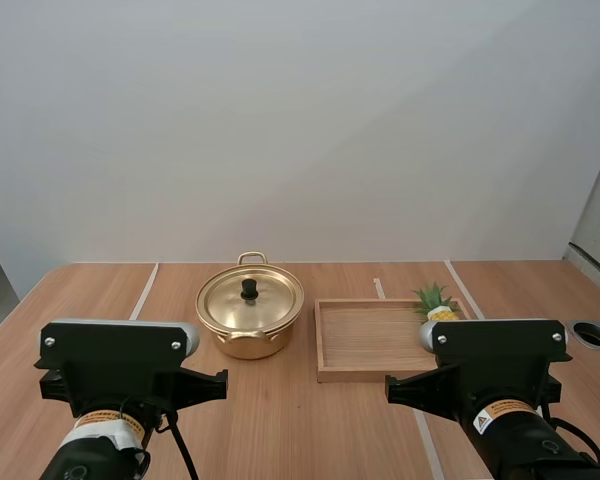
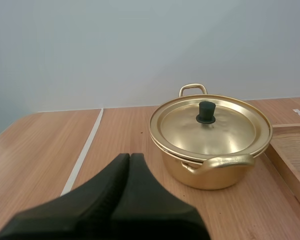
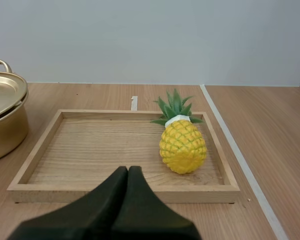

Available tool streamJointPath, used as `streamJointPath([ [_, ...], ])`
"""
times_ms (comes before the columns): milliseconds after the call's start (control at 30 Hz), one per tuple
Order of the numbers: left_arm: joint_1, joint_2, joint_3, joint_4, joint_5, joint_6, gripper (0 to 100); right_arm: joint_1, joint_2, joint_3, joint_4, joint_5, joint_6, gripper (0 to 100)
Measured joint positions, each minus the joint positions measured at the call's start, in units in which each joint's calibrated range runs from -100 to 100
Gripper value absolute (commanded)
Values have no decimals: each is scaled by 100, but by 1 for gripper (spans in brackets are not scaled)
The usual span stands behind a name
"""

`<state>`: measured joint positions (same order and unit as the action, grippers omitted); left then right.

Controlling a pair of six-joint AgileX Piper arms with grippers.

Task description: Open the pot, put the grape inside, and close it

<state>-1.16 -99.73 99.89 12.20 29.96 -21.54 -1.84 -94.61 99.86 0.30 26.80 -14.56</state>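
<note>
Both sets of jaws are clenched on nothing, left gripper (image 2: 130,156) and right gripper (image 3: 128,169) alike. A shiny gold pot (image 1: 250,345), round lid (image 1: 272,298) on, stands on the table (image 1: 310,430) by the left edge of a wooden tray (image 1: 318,340). A bumpy yellow pineapple (image 3: 182,146) lies in its far right corner.

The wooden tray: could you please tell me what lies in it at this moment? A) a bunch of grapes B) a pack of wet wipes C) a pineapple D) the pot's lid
C: a yellow pineapple with a green crown lies in the wooden tray, on the side away from the pot, and the lid sits on the pot.
</note>
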Motion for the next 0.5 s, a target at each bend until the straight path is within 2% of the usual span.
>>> streamJointPath([
  [500,0,0,0,0,-137,0,1,0,0,0,11,0,0,0],
])
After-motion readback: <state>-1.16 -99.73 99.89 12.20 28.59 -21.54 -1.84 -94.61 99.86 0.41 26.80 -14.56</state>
